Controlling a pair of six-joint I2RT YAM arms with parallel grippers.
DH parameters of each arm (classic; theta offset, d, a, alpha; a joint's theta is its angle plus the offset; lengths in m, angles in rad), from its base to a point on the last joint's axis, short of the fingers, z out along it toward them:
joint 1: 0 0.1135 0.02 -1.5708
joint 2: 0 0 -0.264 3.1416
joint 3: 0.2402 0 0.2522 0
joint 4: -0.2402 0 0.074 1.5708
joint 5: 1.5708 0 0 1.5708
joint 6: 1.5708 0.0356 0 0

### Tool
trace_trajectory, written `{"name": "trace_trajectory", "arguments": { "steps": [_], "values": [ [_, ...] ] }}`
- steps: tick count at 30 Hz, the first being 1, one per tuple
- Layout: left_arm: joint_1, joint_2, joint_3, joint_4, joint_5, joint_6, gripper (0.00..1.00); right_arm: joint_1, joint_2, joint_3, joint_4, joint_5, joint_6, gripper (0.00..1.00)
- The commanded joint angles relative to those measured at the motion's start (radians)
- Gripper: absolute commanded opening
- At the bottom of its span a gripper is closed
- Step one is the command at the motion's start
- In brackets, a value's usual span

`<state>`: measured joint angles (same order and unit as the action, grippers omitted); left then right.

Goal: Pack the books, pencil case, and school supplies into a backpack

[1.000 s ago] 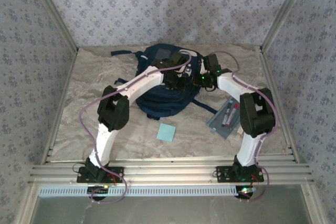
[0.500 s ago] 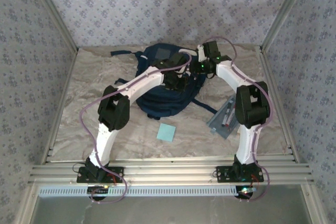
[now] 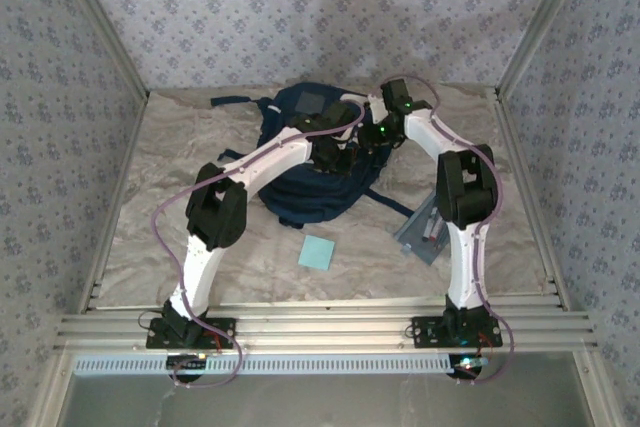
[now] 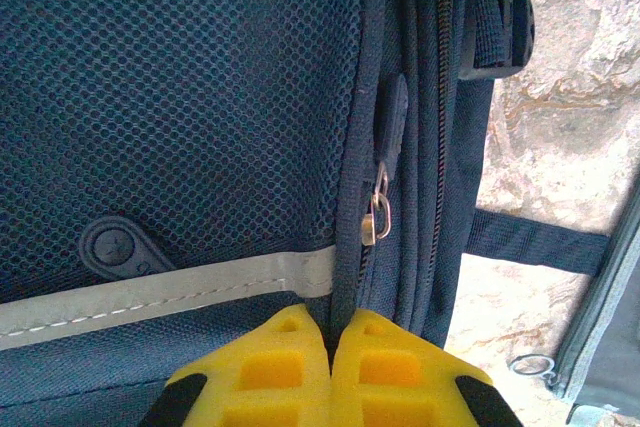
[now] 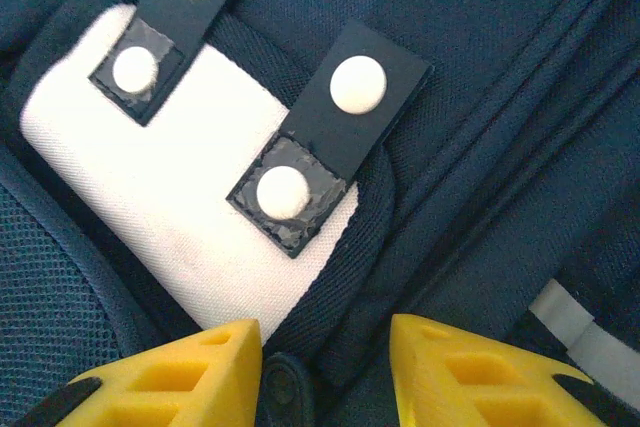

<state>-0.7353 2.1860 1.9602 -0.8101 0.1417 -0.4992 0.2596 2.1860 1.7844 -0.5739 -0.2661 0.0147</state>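
The navy backpack (image 3: 300, 162) lies at the back middle of the table, both arms reaching onto it. My left gripper (image 4: 331, 332) is shut on a navy fabric seam of the backpack (image 4: 180, 97) beside its zip, just below a metal zip pull (image 4: 378, 215). My right gripper (image 5: 325, 342) stands open close over the backpack (image 5: 480, 67) next to its white patch (image 5: 180, 187), a dark rubber pull tab (image 5: 278, 387) between its fingers. The pencil case (image 3: 425, 232) lies at the right, partly under the right arm. The light-blue pad (image 3: 317, 252) rests in front of the backpack. The book is out of view.
A dark strap (image 3: 388, 202) trails from the backpack toward the pencil case. Metal frame rails (image 3: 320, 327) run along the near edge, and patterned walls close in the sides and back. Bare marbled table (image 3: 170, 237) lies to the left.
The right arm has swung left and farther back, bringing its gripper over the backpack's top right. The left arm and the loose items have not moved.
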Motion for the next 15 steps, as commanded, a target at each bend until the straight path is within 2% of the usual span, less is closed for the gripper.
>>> {"name": "trace_trajectory", "arguments": {
  "steps": [1, 6, 9, 15],
  "values": [
    [-0.003, -0.071, 0.007, 0.012, 0.006, -0.002, 0.00, 0.021, 0.037, 0.041, -0.074, 0.008, -0.037, 0.40],
    [-0.003, -0.065, 0.019, 0.007, 0.003, -0.002, 0.00, 0.050, 0.037, 0.032, -0.096, 0.018, -0.068, 0.46],
    [-0.004, -0.060, 0.029, -0.001, 0.007, -0.001, 0.00, 0.053, 0.029, 0.031, -0.102, -0.035, -0.079, 0.49],
    [-0.004, -0.063, 0.028, -0.006, 0.001, 0.001, 0.00, 0.062, 0.000, 0.024, -0.123, -0.110, -0.112, 0.45]
  ]
}}
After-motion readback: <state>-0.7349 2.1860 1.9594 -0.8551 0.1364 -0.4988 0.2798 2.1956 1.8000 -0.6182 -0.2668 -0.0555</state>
